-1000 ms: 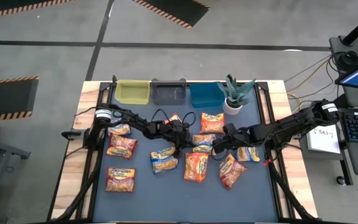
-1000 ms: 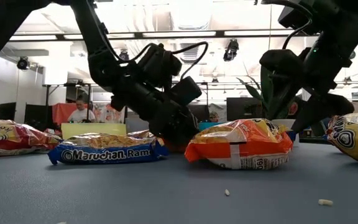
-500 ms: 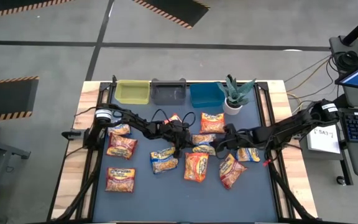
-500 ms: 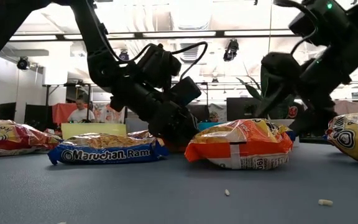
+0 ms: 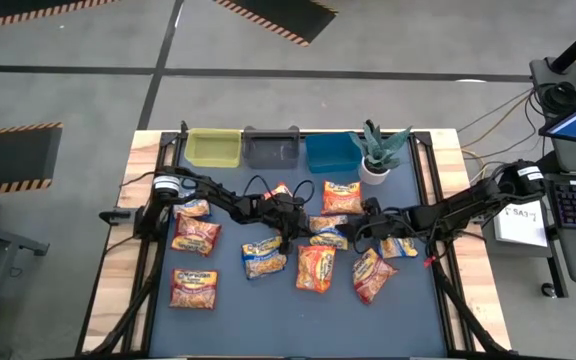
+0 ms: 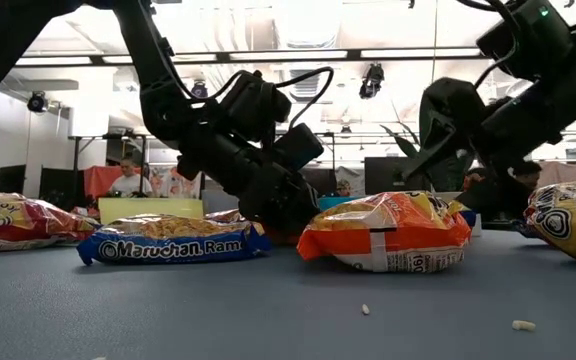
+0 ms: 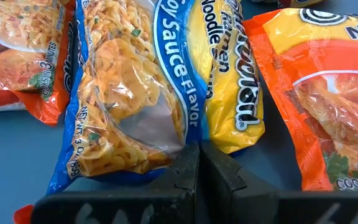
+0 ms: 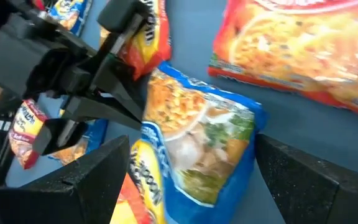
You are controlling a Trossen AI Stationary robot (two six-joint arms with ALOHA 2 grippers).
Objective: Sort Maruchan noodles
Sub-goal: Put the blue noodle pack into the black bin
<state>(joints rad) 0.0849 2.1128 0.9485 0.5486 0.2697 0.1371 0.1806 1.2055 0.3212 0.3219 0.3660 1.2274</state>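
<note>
**Op A:** Right claw (image 8: 188, 180) spread wide, nothing in it. Yellow-and-blue packet (image 8: 197, 149) lies straight ahead between its two fingers, mid-bench (image 5: 268, 300), just right of the left arm's tip.

**Op B:** Long axis?

**Op A:** From my right wrist view it runs roughly along the claw's reach, so the fingers straddle the short width. That suits a pinch across the packet. I'd judge the right arm is the one placed to take it.

**Op B:** And the left?

**Op A:** Left claw (image 7: 199, 177) closed tight, empty, tips just beside the end of the same yellow-and-blue soy-sauce packet (image 7: 129, 93). Whether they touch the wrapper I can't quite tell. An orange packet (image 7: 316, 93) sits alongside.

**Op B:** Clearance?

**Op A:** Tight. The left arm's head is near the far end of the right claw's packet; a red packet (image 8: 303, 43) lies just beyond.
</note>
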